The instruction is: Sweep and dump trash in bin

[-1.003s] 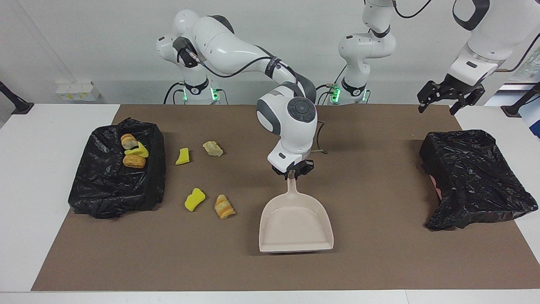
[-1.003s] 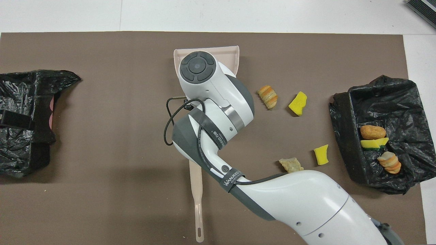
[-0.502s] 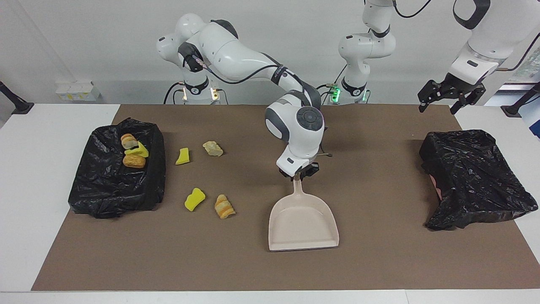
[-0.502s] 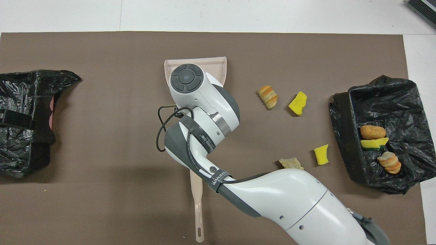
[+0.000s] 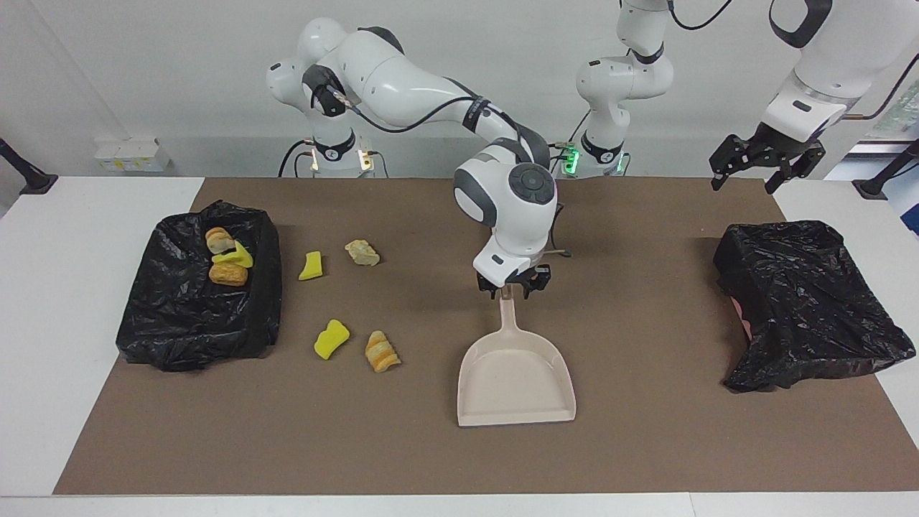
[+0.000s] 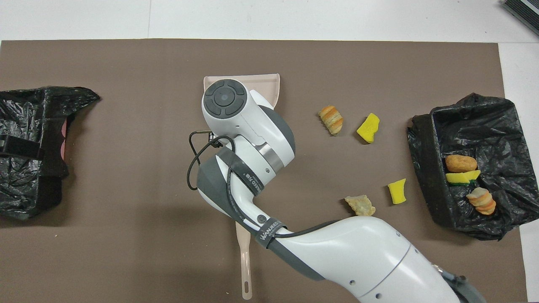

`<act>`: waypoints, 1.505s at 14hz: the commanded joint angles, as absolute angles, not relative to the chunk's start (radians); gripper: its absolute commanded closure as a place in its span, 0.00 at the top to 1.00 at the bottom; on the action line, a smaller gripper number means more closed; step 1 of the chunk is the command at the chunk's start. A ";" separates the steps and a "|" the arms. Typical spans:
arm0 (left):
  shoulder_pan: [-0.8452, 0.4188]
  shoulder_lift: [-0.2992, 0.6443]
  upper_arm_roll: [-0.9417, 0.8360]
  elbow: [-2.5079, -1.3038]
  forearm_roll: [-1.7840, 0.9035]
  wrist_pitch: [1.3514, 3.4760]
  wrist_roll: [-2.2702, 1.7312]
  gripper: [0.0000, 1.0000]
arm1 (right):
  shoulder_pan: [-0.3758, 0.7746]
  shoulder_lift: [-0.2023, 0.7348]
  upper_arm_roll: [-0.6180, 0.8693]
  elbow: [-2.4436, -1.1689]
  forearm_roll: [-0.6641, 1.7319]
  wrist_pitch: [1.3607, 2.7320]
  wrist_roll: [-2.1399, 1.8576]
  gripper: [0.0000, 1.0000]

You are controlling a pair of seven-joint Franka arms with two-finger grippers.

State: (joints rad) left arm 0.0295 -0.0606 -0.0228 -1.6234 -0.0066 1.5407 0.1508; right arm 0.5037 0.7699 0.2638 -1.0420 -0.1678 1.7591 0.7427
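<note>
The beige dustpan (image 5: pixel 517 380) lies flat on the brown mat, mouth away from the robots; it also shows in the overhead view (image 6: pixel 269 84). My right gripper (image 5: pixel 512 289) is at the tip of the dustpan's handle; in the overhead view its own arm hides it. Several trash pieces lie on the mat toward the right arm's end: two yellow chunks (image 5: pixel 311 266) (image 5: pixel 331 338), a pale lump (image 5: pixel 362 253) and a striped pastry (image 5: pixel 382 351). Three more pieces (image 5: pixel 228 273) lie in the black-lined bin (image 5: pixel 194 316). My left gripper (image 5: pixel 761 164) waits open, high over the mat's corner.
A second black-bagged bin (image 5: pixel 804 301) stands at the left arm's end. A long beige brush handle (image 6: pixel 245 261) lies on the mat nearer to the robots than the dustpan, its head hidden under my right arm. White table borders the mat.
My right gripper carried the dustpan a little toward the left arm's end, and the pan settled on the mat. In the last half second the hand rose slightly while the pan stayed put.
</note>
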 commanded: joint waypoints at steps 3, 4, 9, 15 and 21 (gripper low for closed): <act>0.020 -0.057 -0.069 -1.612 -0.012 1.594 0.140 1.00 | 0.558 0.526 0.265 -1.354 -0.109 1.758 0.816 1.00; 0.020 -0.054 -0.095 -1.611 -0.009 1.614 0.140 1.00 | 0.578 0.500 0.267 -1.394 -0.068 1.756 0.816 1.00; -0.104 0.046 -0.121 -1.611 -0.009 1.712 -0.024 1.00 | 0.644 0.309 0.270 -1.749 0.011 1.888 0.828 1.00; -0.268 0.204 -0.121 -1.608 0.030 1.871 -0.202 1.00 | 0.722 0.097 0.270 -2.161 0.132 2.129 0.842 1.00; -0.400 0.383 -0.117 -1.589 0.069 2.087 -0.369 1.00 | 0.739 0.084 0.270 -2.178 0.141 2.131 0.936 0.28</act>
State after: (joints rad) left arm -0.3467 0.3266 -0.1340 -1.6217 0.0396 2.0467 -0.3109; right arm 0.7430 0.1002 0.2716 -2.1529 0.1142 2.1028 0.9120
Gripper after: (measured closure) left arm 0.000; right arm 0.317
